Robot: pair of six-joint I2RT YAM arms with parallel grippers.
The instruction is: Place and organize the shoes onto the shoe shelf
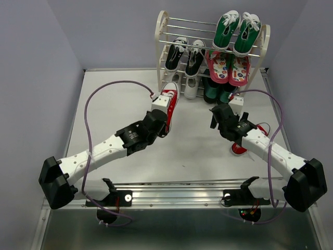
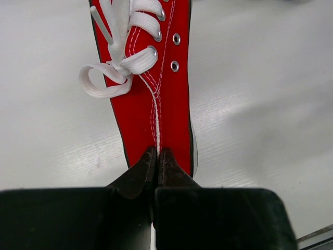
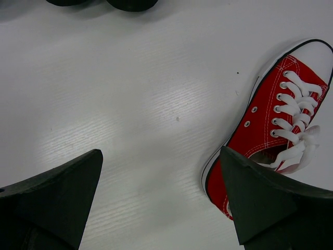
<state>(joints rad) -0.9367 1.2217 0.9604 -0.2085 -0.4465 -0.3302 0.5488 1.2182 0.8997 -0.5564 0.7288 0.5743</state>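
While the left jaws were pinched tight on the heel of one red sneaker (image 1: pixel 169 100), its toe pointing at the foot of the shoe shelf (image 1: pixel 160 32), the right jaws hung wide open with nothing in them over the white bench (image 1: pixel 197 151). The other red sneaker (image 3: pixel 270 122) lay on the bench right beside that arm's right-hand finger. The black pair (image 1: pixel 186 54) sat on the shelf's middle tier, with the white pair (image 1: pixel 191 89) under it.
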